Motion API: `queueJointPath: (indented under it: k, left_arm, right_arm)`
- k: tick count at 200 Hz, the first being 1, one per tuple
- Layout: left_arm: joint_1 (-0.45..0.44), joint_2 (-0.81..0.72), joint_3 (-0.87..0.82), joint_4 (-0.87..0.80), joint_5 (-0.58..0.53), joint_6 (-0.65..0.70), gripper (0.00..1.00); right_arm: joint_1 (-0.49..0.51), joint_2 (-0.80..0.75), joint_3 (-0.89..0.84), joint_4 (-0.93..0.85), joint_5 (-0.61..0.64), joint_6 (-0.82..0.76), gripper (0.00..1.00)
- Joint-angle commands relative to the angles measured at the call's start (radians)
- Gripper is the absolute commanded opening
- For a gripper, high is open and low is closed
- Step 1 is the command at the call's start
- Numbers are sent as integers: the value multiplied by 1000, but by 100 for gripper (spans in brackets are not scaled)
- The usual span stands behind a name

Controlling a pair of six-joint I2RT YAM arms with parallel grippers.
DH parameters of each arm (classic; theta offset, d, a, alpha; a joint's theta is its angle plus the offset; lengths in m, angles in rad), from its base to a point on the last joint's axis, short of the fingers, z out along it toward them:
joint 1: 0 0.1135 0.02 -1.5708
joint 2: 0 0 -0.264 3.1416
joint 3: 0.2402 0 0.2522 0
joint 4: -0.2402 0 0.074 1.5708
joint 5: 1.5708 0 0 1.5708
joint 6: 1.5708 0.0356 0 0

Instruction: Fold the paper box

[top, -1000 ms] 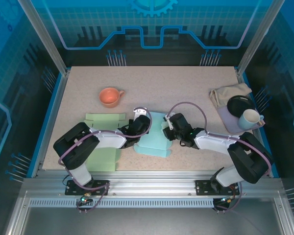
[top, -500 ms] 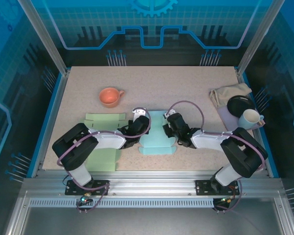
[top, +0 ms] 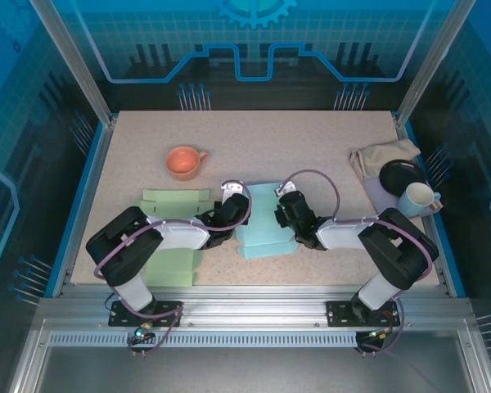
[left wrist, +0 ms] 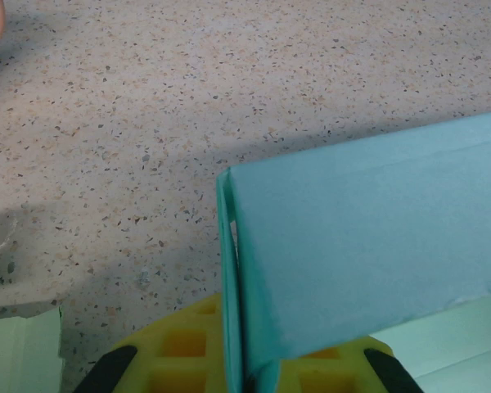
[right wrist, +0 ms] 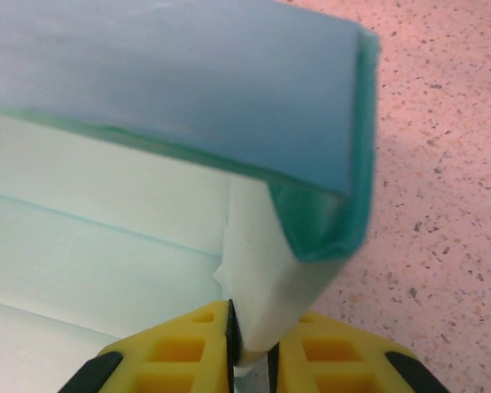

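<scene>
Two robot arms reach inward over a speckled table (top: 311, 139) and meet at a teal paper box (top: 262, 223) lying near the table's middle, toward the near edge. An orange cup (top: 184, 161) stands well apart from the box, toward the far left. Flat pale green paper sheets (top: 175, 199) lie beside the left arm, one of them partly under it. At the right edge, well apart from the box, a beige cloth (top: 383, 154), a black dish (top: 401, 175) and a pale mug (top: 417, 198) sit close together.

The box is partly folded, its base flat on the table with a wall raised at each side. The left gripper (left wrist: 241, 364) is pressed together on a doubled teal wall standing on edge, whose corner runs down between the yellow fingers (left wrist: 184, 348). The right gripper (right wrist: 254, 354) pinches a pale flap tucked beneath the opposite folded teal wall. Creased pale paper spreads to the left of that pinch.
</scene>
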Motion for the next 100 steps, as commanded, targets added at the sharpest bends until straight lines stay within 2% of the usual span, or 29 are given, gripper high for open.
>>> queueJointPath:
  k: [1, 18, 57, 81, 100]
  left_arm:
    - [-36, -16, -19, -42, 112, -33, 7]
    - [-36, -9, -13, -60, 69, -70, 7]
    - [-36, 10, 25, -135, -2, -116, 7]
    - [-37, 3, 26, -151, -26, -125, 8]
    - [-37, 2, 33, -155, -23, -122, 8]
  right_arm:
    - [0, 10, 27, -30, 122, 110, 11]
    - [0, 28, 68, -187, 238, 235, 14]
    - [4, 57, 99, -311, 367, 326, 17]
    - [3, 47, 107, -361, 431, 350, 19]
    - [4, 26, 84, -315, 418, 334, 21]
